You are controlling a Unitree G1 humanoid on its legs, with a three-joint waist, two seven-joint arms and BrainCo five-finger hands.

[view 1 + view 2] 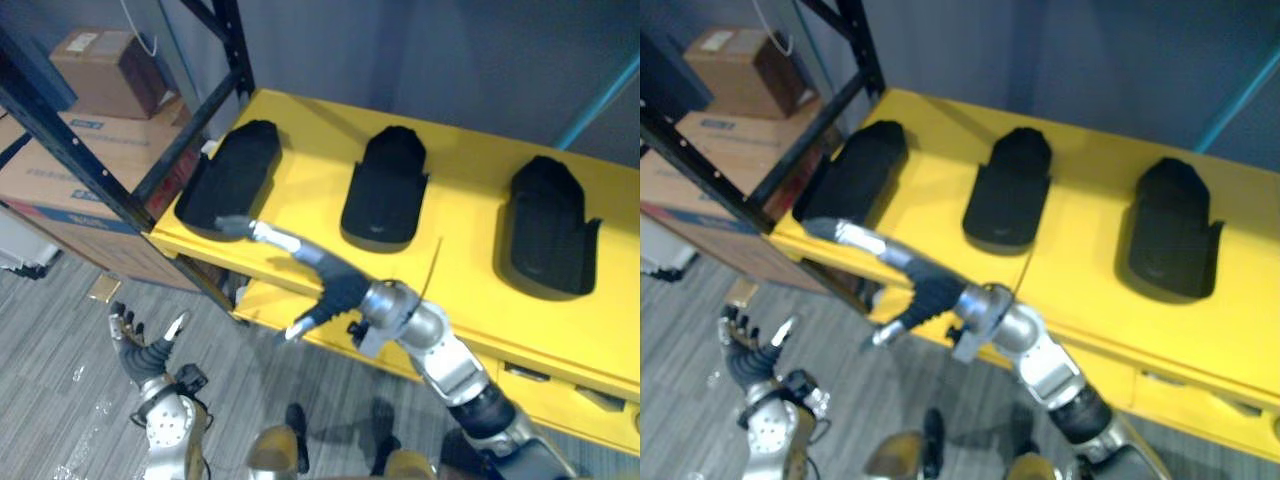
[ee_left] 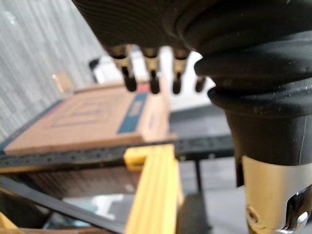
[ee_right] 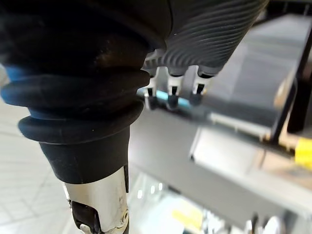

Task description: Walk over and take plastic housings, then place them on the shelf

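Note:
Three black plastic housings lie in a row on the yellow shelf (image 1: 460, 175): a left one (image 1: 235, 175), a middle one (image 1: 385, 190) and a right one (image 1: 548, 225). My right hand (image 1: 335, 285) reaches out over the shelf's front edge, open, fingers straight. Its fingertips (image 1: 232, 226) end at the near edge of the left housing, and it holds nothing. My left hand (image 1: 140, 350) hangs low over the floor at the lower left, open and empty, with its fingers (image 2: 151, 73) relaxed.
Black rack posts (image 1: 232, 50) rise at the shelf's left end. Cardboard boxes (image 1: 110, 70) are stacked behind them on the left, one large box (image 2: 97, 117) close to my left hand. A teal pole (image 1: 600, 100) slants at the right. A lower yellow level (image 1: 560, 390) sits under the shelf.

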